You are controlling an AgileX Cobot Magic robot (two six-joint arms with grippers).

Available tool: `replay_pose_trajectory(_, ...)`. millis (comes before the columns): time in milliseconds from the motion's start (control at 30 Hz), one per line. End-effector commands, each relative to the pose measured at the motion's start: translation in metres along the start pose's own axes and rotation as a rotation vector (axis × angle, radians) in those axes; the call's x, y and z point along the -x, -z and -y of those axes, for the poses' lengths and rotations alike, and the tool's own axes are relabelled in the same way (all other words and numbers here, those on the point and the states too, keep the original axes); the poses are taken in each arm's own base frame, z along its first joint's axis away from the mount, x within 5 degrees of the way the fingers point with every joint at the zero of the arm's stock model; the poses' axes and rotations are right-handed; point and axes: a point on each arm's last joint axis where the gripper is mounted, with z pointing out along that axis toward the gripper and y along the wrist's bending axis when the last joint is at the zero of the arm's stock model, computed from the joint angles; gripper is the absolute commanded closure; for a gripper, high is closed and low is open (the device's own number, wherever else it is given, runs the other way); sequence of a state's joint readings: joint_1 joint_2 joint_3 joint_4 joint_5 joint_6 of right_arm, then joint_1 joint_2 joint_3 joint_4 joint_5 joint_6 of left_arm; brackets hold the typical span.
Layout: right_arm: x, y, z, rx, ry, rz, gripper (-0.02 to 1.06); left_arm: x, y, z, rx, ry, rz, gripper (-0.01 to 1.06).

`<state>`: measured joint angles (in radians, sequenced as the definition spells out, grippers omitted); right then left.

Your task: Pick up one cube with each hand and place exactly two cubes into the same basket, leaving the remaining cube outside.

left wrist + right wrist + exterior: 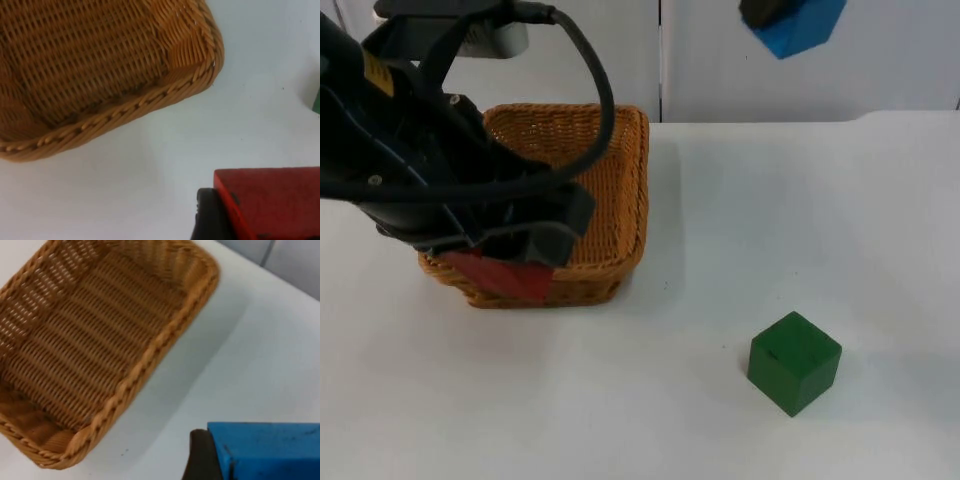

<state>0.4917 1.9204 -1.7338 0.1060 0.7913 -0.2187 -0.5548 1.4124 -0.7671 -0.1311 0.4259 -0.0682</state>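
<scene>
Rectangular woven wicker basket (620, 170) sits upper left of the top view. Left gripper (510, 262), clamped on a red cube (505, 277), hangs over its near rim. Right gripper (770, 12) grips a blue cube (800, 28), top edge, right of centre. Green cube (794, 361) rests on white table (800, 220), lower right.

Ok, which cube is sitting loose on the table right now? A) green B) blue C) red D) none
A: the green cube rests alone on the table, while the left hand grips the red cube and the right hand grips the blue cube.
</scene>
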Motion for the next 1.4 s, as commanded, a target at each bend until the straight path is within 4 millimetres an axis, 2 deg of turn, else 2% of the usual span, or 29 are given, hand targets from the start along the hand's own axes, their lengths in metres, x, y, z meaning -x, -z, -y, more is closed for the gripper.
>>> replay_pose_trajectory(0, 0.003, -0.010, -0.009, 0.013, 0.019, 0.023, 1.05, 0.003, 0.001, 0.000, 0.003, -0.022, 0.036, 1.04)
replay_pose_trajectory(300, 0.006, -0.026, -0.015, 0.043, 0.004, 0.005, 1.05, 0.007, -0.007, -0.001, 0.015, -0.048, 0.053, 1.05)
replay_pose_trajectory(633, 0.011, -0.040, -0.015, 0.062, -0.012, 0.001, 1.05, 0.029, -0.022, -0.001, 0.054, -0.134, 0.039, 1.05)
replay_pose_trajectory(800, 0.013, -0.056, -0.014, 0.067, -0.013, -0.014, 1.05, 0.042, -0.033, -0.027, 0.105, -0.078, 0.030, 1.05)
replay_pose_trajectory(833, 0.013, -0.056, -0.014, 0.067, -0.013, -0.014, 1.05, 0.042, -0.033, -0.027, 0.105, -0.078, 0.030, 1.05)
replay_pose_trajectory(967, 0.020, -0.070, -0.016, 0.103, -0.050, 0.002, 1.05, 0.048, -0.040, -0.053, 0.150, -0.055, 0.032, 1.05)
replay_pose_trajectory(1000, 0.020, -0.070, -0.016, 0.103, -0.050, 0.002, 1.05, 0.048, -0.040, -0.053, 0.150, -0.055, 0.032, 1.05)
replay_pose_trajectory(1100, 0.025, -0.085, -0.018, 0.135, -0.081, 0.016, 1.05, 0.052, -0.047, -0.069, 0.172, -0.029, 0.066, 1.05)
replay_pose_trajectory(1167, 0.029, -0.097, -0.022, 0.146, -0.077, 0.029, 1.05, 0.053, -0.054, -0.071, 0.175, -0.055, 0.078, 1.05)
replay_pose_trajectory(1233, 0.029, -0.101, -0.021, 0.146, -0.078, 0.026, 1.05, 0.053, -0.057, -0.072, 0.175, -0.061, 0.082, 1.05)
replay_pose_trajectory(1333, 0.034, -0.120, -0.028, 0.167, -0.080, 0.048, 1.05, 0.055, -0.074, -0.075, 0.175, -0.082, 0.072, 1.05)
replay_pose_trajectory(1367, 0.034, -0.120, -0.028, 0.167, -0.080, 0.048, 1.05, 0.055, -0.074, -0.075, 0.175, -0.082, 0.072, 1.05)
